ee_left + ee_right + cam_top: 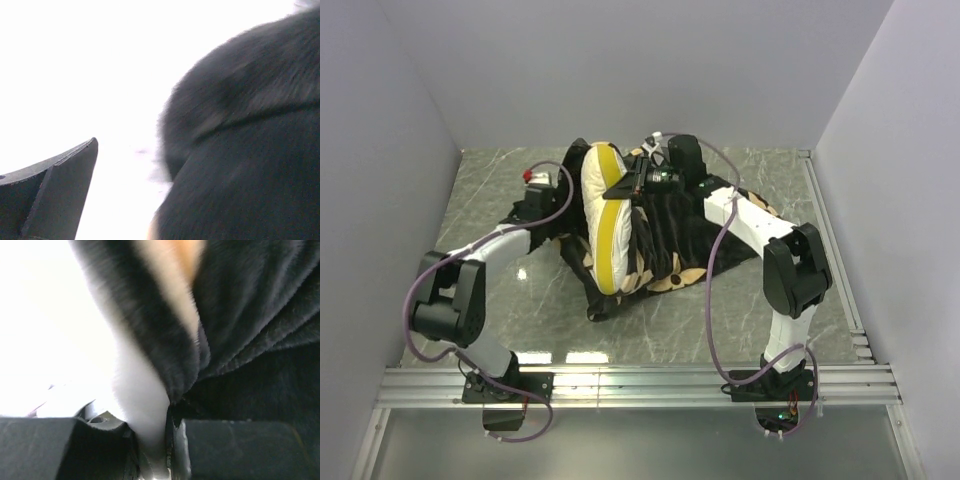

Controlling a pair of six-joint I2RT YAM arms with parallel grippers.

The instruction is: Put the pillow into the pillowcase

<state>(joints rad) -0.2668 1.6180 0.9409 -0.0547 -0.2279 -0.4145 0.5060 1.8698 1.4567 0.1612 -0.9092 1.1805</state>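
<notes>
The pillow (603, 215) stands on its long edge in the middle of the table, its yellow band facing up. The black pillowcase (670, 235) with tan motifs lies bunched under it and to its right. My right gripper (626, 187) is at the pillow's right side, nearer its far end. In the right wrist view it (170, 427) is shut on the black pillowcase hem (165, 340), with white fabric (142, 405) pinched alongside. My left gripper (565, 200) is against the pillow's left side. In the left wrist view one finger (60, 195) stands far left, and black fabric (250, 150) hides the other.
The tabletop (740, 330) is grey marble-patterned, with white walls on the left, back and right. Aluminium rails (640, 385) run along the near edge and the right side (835, 250). A small red part (530, 175) shows by the left wrist.
</notes>
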